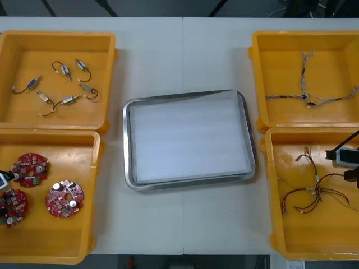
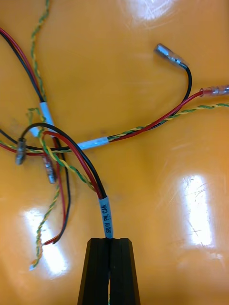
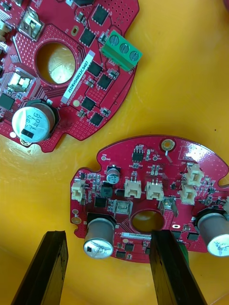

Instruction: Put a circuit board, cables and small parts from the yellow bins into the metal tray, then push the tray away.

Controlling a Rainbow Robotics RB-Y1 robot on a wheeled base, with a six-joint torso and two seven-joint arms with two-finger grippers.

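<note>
The right hand pinches the labelled red and black cable.

**Layout**

Tray: table centre.
Far left bin: small metal parts.
Near left bin: circuit boards, left gripper above one.
Far right bin: twisted cable.
Near right bin: cables, right gripper on one.

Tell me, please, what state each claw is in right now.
Left claw: open, over a board.
Right claw: closed on a cable.
</note>
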